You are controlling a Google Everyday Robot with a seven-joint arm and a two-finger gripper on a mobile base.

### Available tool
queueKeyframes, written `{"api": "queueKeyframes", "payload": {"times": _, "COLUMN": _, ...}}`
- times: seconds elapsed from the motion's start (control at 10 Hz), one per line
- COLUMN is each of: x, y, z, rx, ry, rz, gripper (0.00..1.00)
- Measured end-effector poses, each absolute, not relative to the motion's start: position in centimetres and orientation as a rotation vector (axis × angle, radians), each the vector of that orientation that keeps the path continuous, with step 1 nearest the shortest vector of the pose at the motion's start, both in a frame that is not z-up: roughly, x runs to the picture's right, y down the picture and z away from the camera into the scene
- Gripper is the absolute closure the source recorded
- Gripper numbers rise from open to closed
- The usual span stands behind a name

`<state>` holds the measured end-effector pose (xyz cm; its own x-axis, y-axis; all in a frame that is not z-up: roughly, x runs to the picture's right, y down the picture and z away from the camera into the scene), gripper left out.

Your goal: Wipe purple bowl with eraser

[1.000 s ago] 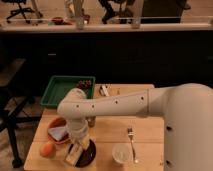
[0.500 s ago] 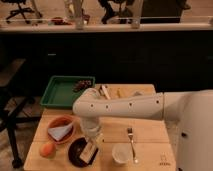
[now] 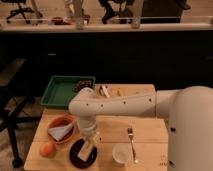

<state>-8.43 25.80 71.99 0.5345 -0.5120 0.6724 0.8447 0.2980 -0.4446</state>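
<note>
The purple bowl (image 3: 76, 156) sits at the table's front edge, left of centre, dark and glossy. The eraser (image 3: 86, 152), a pale tan block, lies tilted inside the bowl, touching its inner surface. My gripper (image 3: 89, 145) reaches down from the white arm (image 3: 115, 106) over the bowl and is shut on the eraser's upper end. The arm hides the bowl's back rim.
An orange bowl (image 3: 56, 125) holding a pale wedge stands just left of the gripper. An orange fruit (image 3: 47, 149) lies at front left. A small white bowl (image 3: 121, 153) and a fork (image 3: 131, 142) lie to the right. A green tray (image 3: 64, 91) is at the back left.
My gripper has shifted a little to the right over the purple bowl, taking the eraser with it. The arm has swung lower and a little to the right.
</note>
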Motion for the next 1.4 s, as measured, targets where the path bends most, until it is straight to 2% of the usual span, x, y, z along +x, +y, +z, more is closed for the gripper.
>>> {"api": "queueKeyframes", "payload": {"times": 0.5, "x": -11.4, "y": 25.6, "z": 71.0, "rx": -0.843, "ry": -0.504, "rz": -0.998, "gripper": 1.00}}
{"api": "queueKeyframes", "payload": {"times": 0.9, "x": -9.1, "y": 26.3, "z": 70.4, "rx": -0.863, "ry": -0.506, "rz": -0.976, "gripper": 1.00}}
{"api": "queueKeyframes", "payload": {"times": 1.4, "x": -6.9, "y": 26.3, "z": 71.5, "rx": -0.890, "ry": -0.496, "rz": -0.934, "gripper": 1.00}}
